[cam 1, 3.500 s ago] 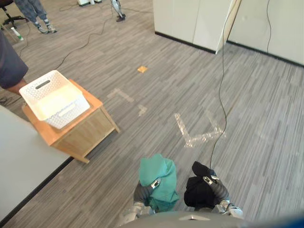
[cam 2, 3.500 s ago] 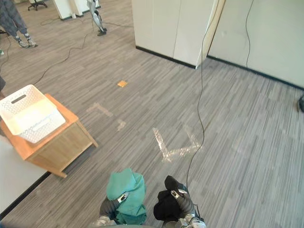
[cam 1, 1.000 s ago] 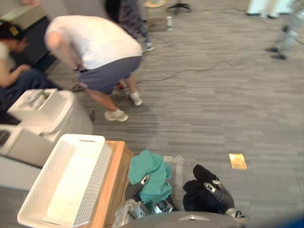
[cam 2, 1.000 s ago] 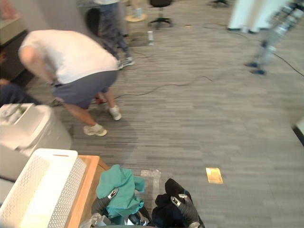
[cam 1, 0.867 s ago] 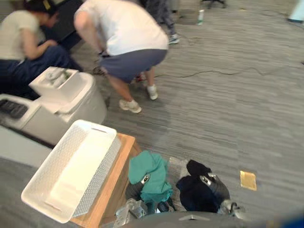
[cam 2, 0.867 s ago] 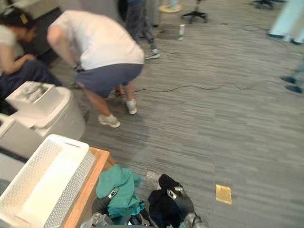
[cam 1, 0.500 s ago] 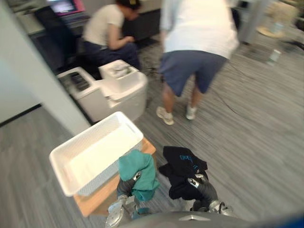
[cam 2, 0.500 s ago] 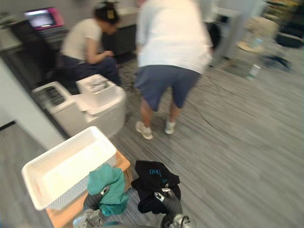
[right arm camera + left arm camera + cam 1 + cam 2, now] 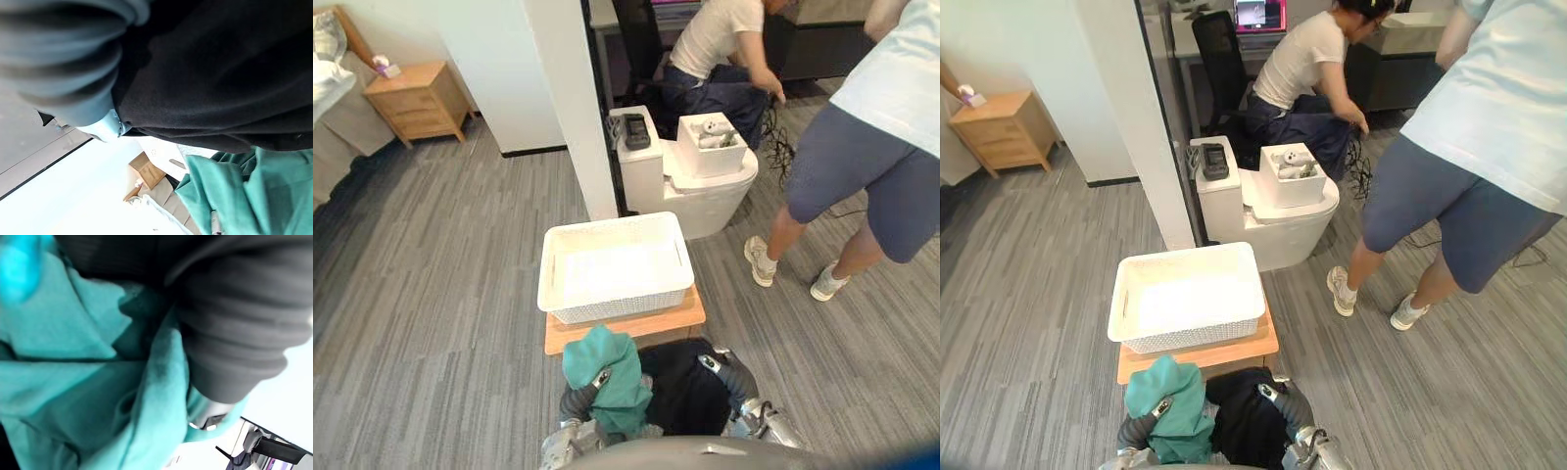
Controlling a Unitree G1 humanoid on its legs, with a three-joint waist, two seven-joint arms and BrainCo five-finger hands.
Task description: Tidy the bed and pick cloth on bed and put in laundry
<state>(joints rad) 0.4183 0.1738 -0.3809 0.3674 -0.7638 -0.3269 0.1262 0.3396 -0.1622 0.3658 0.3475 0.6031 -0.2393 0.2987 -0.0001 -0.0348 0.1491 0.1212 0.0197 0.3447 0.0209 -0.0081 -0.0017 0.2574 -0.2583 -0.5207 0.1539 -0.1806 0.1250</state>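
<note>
Robot has swung round to face the basket (image 9: 612, 264) on its wooden surface (image 9: 636, 329); teal cloth (image 9: 607, 372) covers the left hand (image 9: 576, 401), black cloth (image 9: 680, 392) the right hand (image 9: 736, 375); grip of either cannot be told; drop-off looks next.

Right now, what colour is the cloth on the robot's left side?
The cloth is plain teal green; the left eye view shows it best.

Perforated white plastic basket (image 9: 617, 306); matt wooden table (image 9: 628, 331); soft teal cloth (image 9: 607, 377).
</note>
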